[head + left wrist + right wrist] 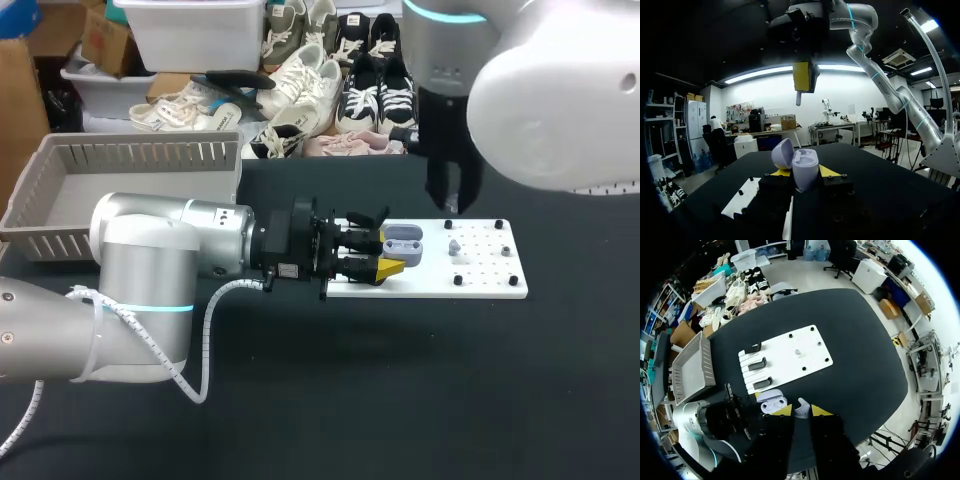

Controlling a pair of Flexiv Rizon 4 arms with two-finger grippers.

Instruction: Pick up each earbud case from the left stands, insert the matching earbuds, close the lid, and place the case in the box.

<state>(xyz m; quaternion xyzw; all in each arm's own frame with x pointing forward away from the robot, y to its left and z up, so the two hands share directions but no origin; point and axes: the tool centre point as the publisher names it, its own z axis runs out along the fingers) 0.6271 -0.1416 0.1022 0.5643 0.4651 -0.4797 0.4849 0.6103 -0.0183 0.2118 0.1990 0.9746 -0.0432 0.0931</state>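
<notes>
My left gripper (392,257) is shut on a lavender earbud case (403,243) with its lid open, held level over the left part of the white board (480,275). In the left wrist view the case (805,162) sits between the yellow tips of the left gripper (804,172). High above it hangs my right gripper (803,80), shut on a small white earbud (798,98). From the right wrist, the earbud (801,409) shows between the tips of the right gripper (802,411), with the open case (771,402) just beside and below. A second small earbud (455,246) rests mid-board.
A grey slatted box (130,155) stands at the table's back left. Three black stands (757,363) line the board's left end. Small black pegs (458,281) dot the board. Black tabletop lies in front of the board.
</notes>
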